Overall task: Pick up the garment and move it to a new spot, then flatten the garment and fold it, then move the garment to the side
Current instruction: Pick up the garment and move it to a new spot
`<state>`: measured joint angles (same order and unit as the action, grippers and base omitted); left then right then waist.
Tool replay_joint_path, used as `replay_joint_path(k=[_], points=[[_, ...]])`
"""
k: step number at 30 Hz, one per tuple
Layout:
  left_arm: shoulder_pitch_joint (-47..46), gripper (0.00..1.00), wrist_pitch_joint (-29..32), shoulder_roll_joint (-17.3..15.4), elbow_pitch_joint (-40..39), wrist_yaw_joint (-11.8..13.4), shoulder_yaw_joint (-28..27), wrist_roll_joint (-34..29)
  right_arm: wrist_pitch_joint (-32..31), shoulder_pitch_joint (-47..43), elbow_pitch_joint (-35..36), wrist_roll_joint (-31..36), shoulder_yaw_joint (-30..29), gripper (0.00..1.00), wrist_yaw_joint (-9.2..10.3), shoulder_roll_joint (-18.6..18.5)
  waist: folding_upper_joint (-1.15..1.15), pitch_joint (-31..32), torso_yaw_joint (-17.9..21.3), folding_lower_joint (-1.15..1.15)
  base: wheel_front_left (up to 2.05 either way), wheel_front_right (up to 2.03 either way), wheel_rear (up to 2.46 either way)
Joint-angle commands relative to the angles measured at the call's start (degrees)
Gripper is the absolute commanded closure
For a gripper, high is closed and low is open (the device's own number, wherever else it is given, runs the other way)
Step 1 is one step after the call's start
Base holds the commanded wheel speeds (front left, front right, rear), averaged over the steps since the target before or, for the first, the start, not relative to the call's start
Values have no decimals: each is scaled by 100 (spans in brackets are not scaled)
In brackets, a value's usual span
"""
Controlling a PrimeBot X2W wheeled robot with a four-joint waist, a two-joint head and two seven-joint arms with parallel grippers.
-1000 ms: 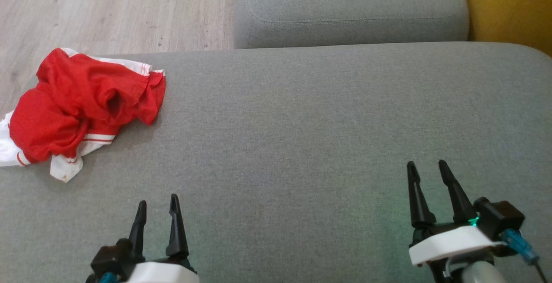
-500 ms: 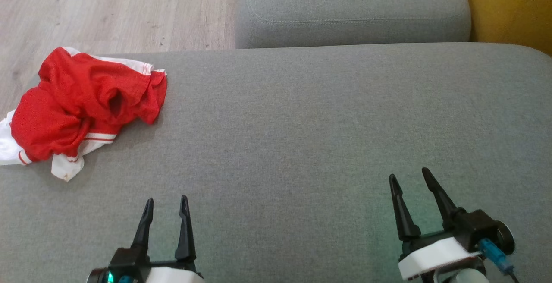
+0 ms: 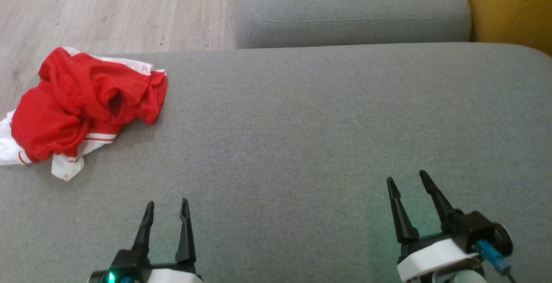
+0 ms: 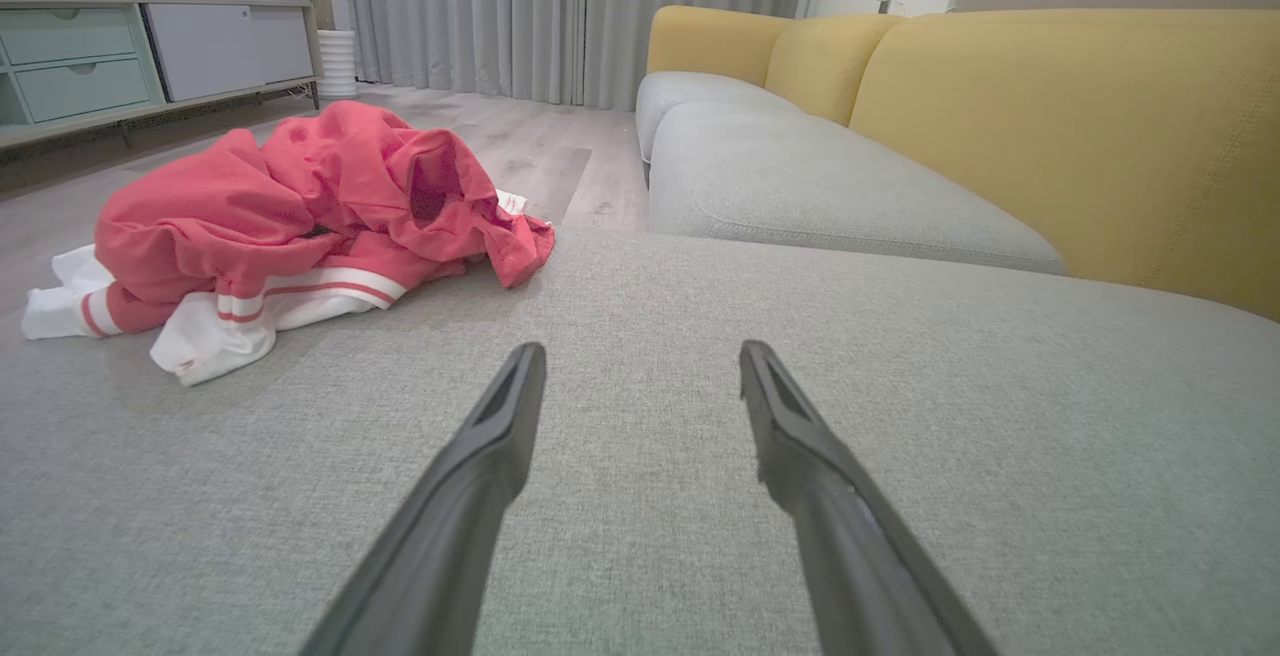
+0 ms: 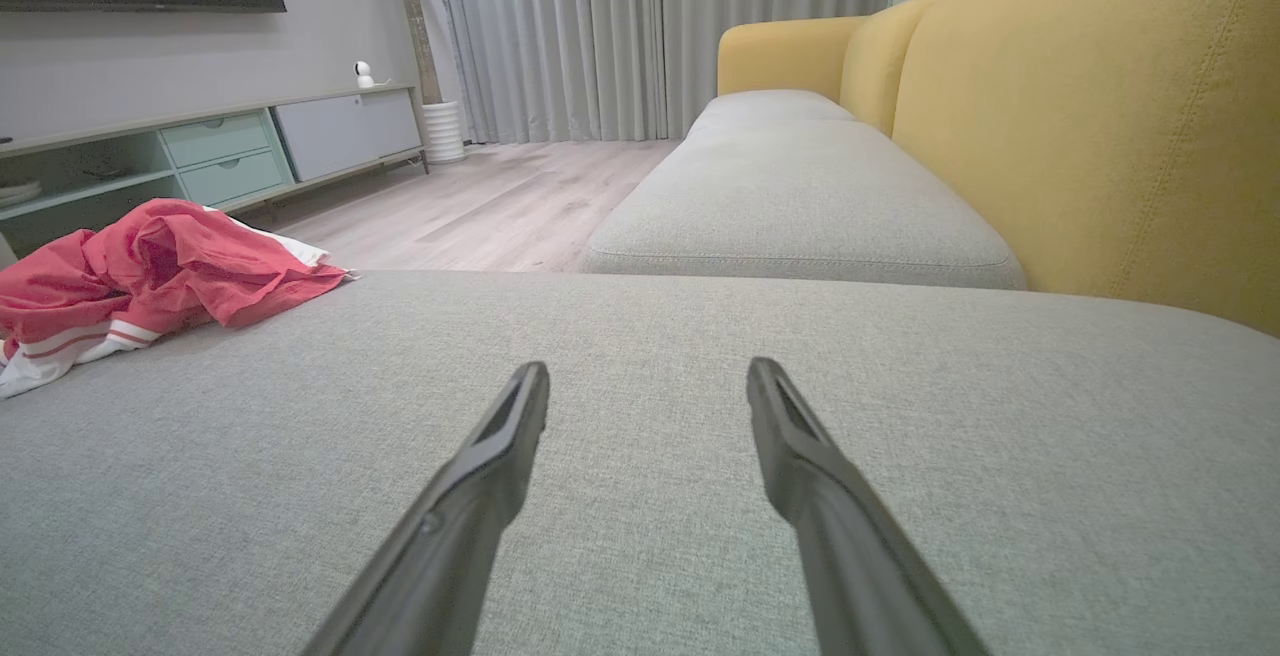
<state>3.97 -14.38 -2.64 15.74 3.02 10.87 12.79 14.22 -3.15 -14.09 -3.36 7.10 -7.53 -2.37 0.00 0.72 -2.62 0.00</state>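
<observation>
Lying crumpled (red, white-trimmed), garment sits ahead-left of gaping left gripper, farther from gaping right gripper.

garment: thin crumpled cloth | cushion: matt woven fabric | floor: pale wood

Red garment crumpled on grey cushion; jaws spread wide
</observation>
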Motion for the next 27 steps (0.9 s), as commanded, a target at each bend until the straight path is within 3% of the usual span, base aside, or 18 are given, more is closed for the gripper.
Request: replay_joint_path(k=[1,10,27], points=[[-121,0,-62,-23,-149,18,-194,-3,78,182,150,22,146,0,4,-51,0,0,0,0,0,0,0],[-209,0,-62,-23,-109,8,-137,3,78,141,247,15,59,0,4,-51,0,-22,-329,0,0,0,0],[-111,0,-62,-86,-217,58,-284,-6,78,81,333,-57,191,0,4,-51,0,51,-2194,0,0,0,0]])
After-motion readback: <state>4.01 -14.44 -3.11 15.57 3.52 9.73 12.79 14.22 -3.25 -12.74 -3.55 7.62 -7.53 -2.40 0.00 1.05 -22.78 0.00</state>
